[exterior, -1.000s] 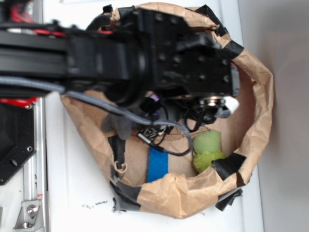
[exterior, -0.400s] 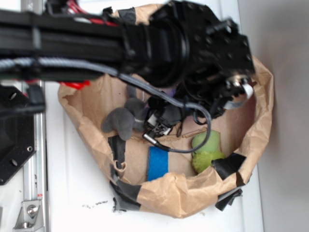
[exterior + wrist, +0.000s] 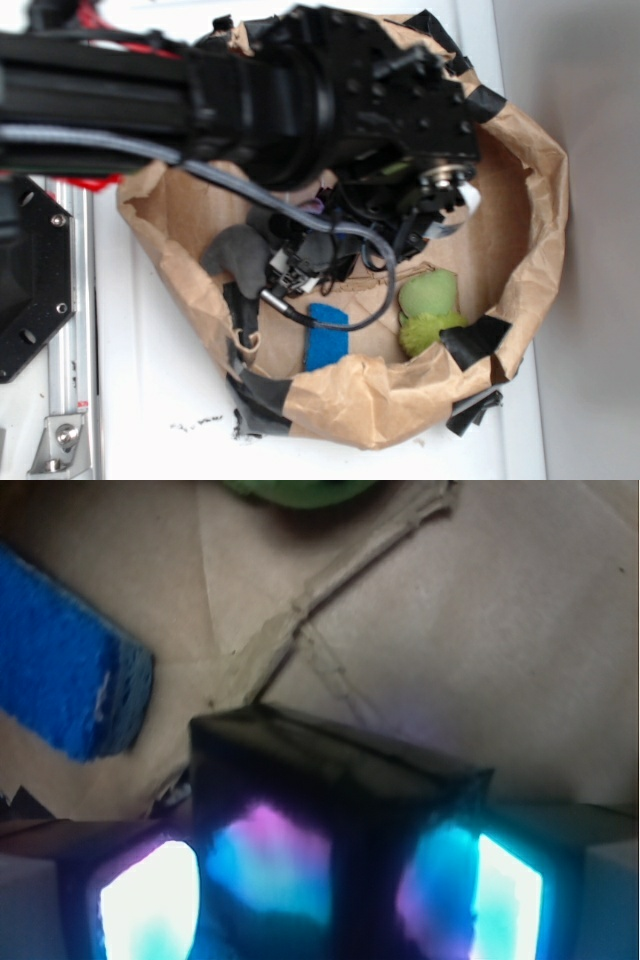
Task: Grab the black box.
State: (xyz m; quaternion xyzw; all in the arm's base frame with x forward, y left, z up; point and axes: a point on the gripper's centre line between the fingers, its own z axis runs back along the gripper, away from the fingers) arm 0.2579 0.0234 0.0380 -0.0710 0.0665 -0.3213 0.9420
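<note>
Exterior view: bright, even light; the white table (image 3: 150, 400) is near overexposed, with a grey shaded band along its right edge. The black arm (image 3: 120, 100) is motion-blurred and soft, detail lost in dark areas. Wrist view: dim, warm-toned, soft focus throughout. The black box (image 3: 330, 820) is close and blurred, carrying strong cyan, magenta and white glare patches at the bottom.

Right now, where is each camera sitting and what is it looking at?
Exterior: sits high above, looking down into the paper bag; the black arm covers much of it.
Wrist: sits on the arm by the gripper, looking down at the bag floor; the black box fills the bottom between two glowing pads.
Both show the blue sponge and green plush.
</note>
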